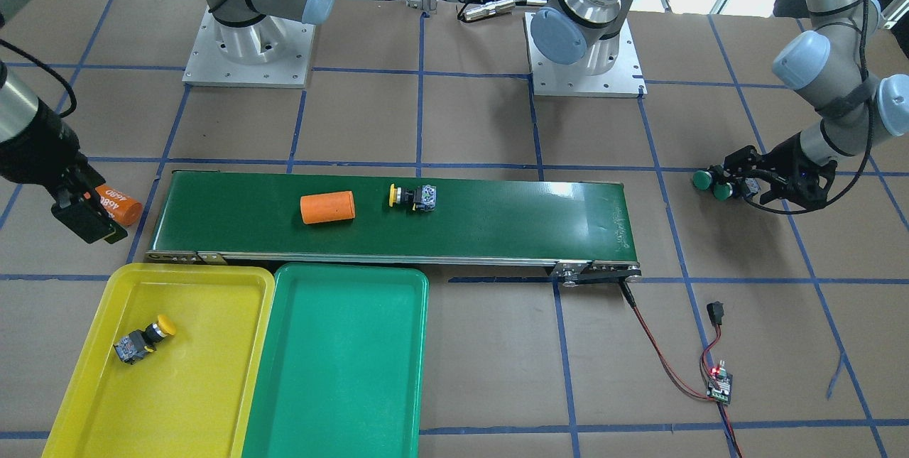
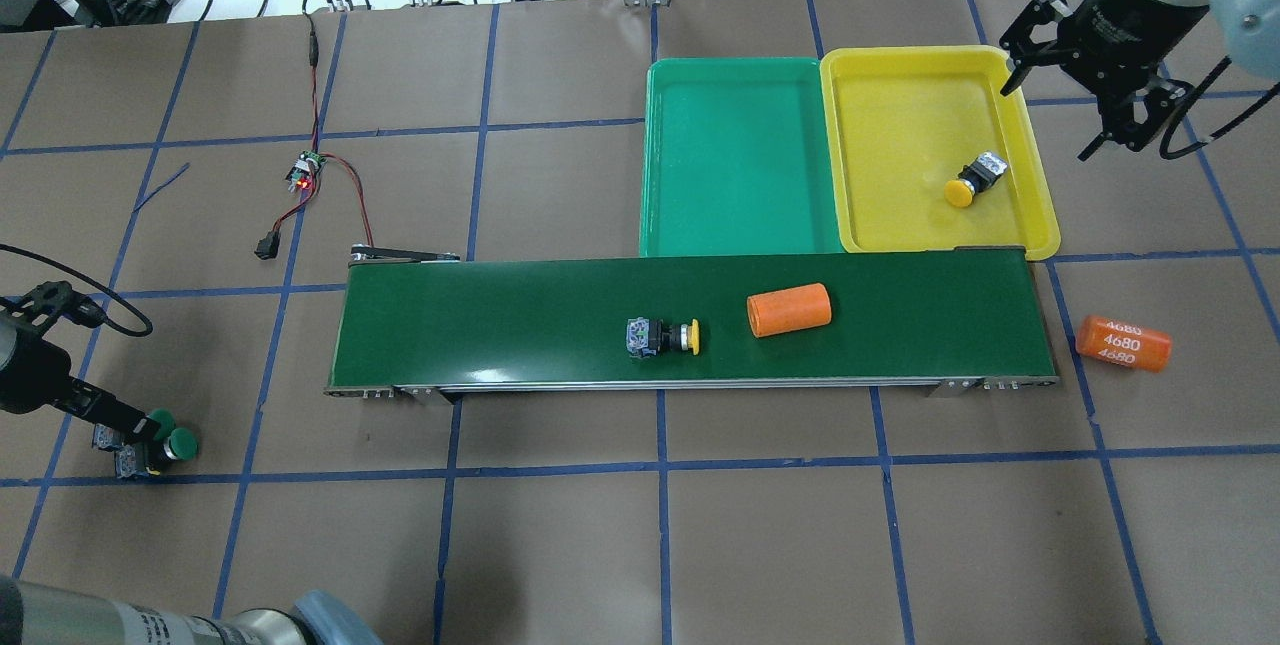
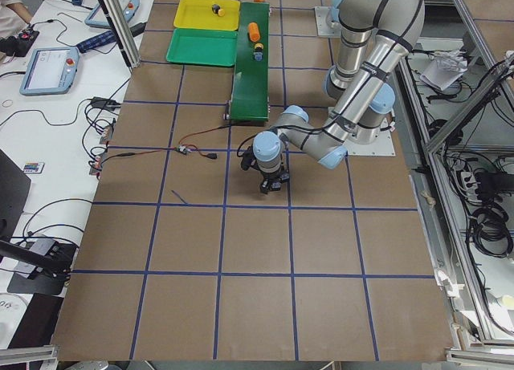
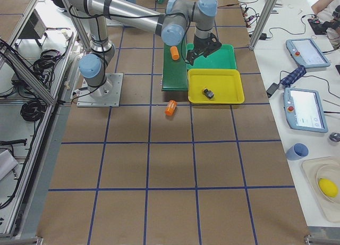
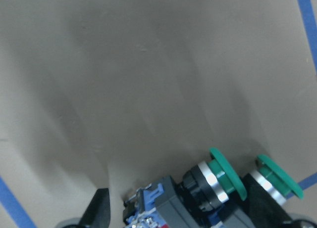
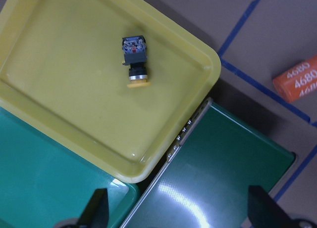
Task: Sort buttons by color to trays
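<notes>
Left fingers (image 5: 99,210) stand spread on the bench (image 2: 600,545), straddling the black body of one green button (image 5: 223,176). A second green button (image 5: 278,177) lies just beside it, hard by the other finger. The pick looks to be the step in hand. It likely calls for closing squarely on the blocky body, not the round cap, then lifting straight up so the neighbour is not dragged along. With the pair so close, catching both or knocking one aside seems the main risk.

The green tray (image 2: 735,160) lies well apart, beyond the conveyor belt (image 2: 500,325), so a firm hold would matter on the carry. The right fingers (image 6: 98,208) hang open, holding nothing, near the yellow tray (image 2: 900,85), where one yellow button (image 2: 972,180) lies. The other yellow button (image 2: 660,337) rests on the belt near an orange cylinder (image 2: 789,310). A second cylinder marked 4680 (image 2: 1122,342) lies on the bench off the belt's end.

Brown sheeting gridded with blue tape (image 2: 660,465) covers the bench. A small wired circuit board (image 2: 305,170) sits near the belt, and a side desk (image 3: 72,113) carries control tablets (image 3: 48,69).
</notes>
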Motion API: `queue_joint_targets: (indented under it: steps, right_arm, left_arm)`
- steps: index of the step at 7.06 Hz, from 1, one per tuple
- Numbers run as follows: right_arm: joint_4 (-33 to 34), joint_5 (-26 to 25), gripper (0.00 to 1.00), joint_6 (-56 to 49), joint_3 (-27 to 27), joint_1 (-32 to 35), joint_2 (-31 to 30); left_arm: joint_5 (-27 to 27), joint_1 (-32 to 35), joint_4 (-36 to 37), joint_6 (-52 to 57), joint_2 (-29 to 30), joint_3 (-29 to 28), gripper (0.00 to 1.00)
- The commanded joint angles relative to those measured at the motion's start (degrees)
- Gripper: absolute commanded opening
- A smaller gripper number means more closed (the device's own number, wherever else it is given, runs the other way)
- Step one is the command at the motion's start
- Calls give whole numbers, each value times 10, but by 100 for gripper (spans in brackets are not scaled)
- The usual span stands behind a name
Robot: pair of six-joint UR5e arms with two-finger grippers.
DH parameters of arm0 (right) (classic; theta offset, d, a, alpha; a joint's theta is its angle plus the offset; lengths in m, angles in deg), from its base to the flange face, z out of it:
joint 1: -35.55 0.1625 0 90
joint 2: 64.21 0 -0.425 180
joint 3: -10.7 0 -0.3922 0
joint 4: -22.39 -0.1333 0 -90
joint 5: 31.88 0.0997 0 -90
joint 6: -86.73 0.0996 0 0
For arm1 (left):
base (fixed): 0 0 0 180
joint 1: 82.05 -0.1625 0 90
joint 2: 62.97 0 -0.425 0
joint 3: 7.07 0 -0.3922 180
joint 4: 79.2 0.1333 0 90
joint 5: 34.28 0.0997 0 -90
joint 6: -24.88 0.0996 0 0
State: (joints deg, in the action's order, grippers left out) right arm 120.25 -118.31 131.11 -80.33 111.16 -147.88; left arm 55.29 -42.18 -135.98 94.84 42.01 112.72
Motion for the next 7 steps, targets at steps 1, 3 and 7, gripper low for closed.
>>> queue_joint_targets:
  steps: [1,3,7]
  right_arm:
    - [-47,30,100,87,-2,17,-47]
    - [-48,20,100,139,-2,56,-55]
    - [-48,-15,100,139,-30,55,-54]
  left_arm:
    - [-3,-1,0,-103,-1,0,100]
    - [-2,-1,0,-185,0,1,100]
    - [-3,-3,0,-253,8,2,83]
